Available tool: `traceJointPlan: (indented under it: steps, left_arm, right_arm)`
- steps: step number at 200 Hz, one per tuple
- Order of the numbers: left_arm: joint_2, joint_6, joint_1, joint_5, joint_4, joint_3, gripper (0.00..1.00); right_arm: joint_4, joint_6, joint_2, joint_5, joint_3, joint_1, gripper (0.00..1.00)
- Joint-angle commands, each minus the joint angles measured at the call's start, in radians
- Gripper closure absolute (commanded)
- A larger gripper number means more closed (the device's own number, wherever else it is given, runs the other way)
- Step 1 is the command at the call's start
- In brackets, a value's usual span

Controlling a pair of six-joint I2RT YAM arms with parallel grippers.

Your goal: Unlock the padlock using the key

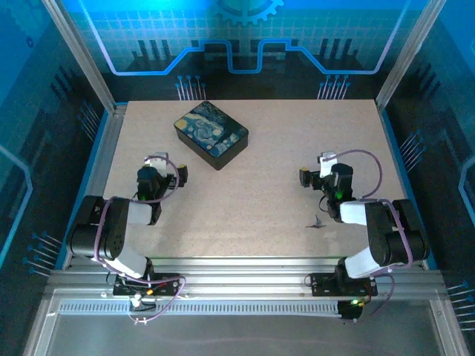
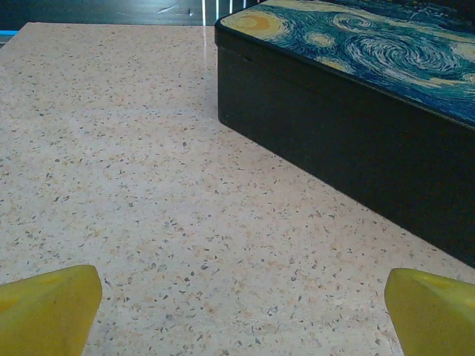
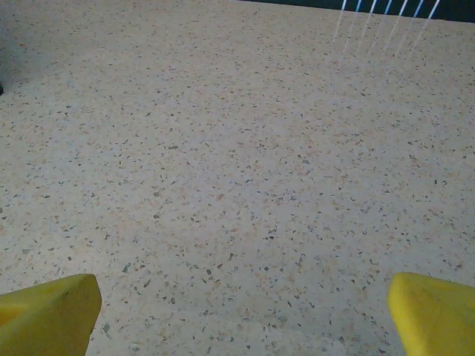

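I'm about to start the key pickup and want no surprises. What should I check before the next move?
1. Left gripper fingers apart, nothing held: ok.
2. Right gripper fingers apart, nothing held: ok.
3. Key lying free on the table, apart from both grippers: ok.
4. Right gripper aimed at the key: not ok; it lies nearer the arm's base.
5. Painted box apart from the left gripper: ok.
6. Padlock location: cannot tell.
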Motion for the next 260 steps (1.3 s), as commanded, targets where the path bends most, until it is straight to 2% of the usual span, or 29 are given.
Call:
traceJointPlan:
  steps: [1, 164, 174, 197, 210, 236, 247, 260]
  left_arm:
    - [-0.001, -0.013, 0.006, 0.011, 0.023, 0.008, 0.01]
    - [-0.003, -0.027, 0.02, 0.033, 0.018, 0.01, 0.01]
    - [-0.022, -0.047, 0.029, 0.008, 0.003, 0.012, 0.01]
    - [-0.137, -0.074, 0.021, -0.116, -0.188, 0.062, 0.01]
    - [-0.177, -0.071, 0.014, -0.132, -0.351, 0.14, 0.01]
    - [-0.184, -0.234, 0.008, -0.132, -0.698, 0.348, 0.01]
    - [-0.161, -0.295, -0.006, -0.121, -0.805, 0.429, 0.01]
    - [-0.118, -0.34, -0.03, -0.105, -0.924, 0.52, 0.01]
  right_arm:
    - [0.029, -0.013, 0.004, -0.009, 0.018, -0.01, 0.0]
    - [0.028, -0.012, 0.004, -0.013, 0.018, -0.013, 0.0]
    - [0.018, -0.01, -0.001, -0.015, 0.022, -0.015, 0.0]
    - [-0.203, 0.003, -0.093, 0.021, 0.109, -0.015, 0.03]
    - [-0.35, 0.017, -0.139, 0.032, 0.179, -0.015, 0.05]
    - [-0.684, 0.076, -0.126, -0.146, 0.404, 0.008, 0.12]
    - [-0.758, 0.101, -0.098, -0.207, 0.487, 0.036, 0.14]
    - [-0.816, 0.134, -0.054, -0.223, 0.579, 0.085, 0.14]
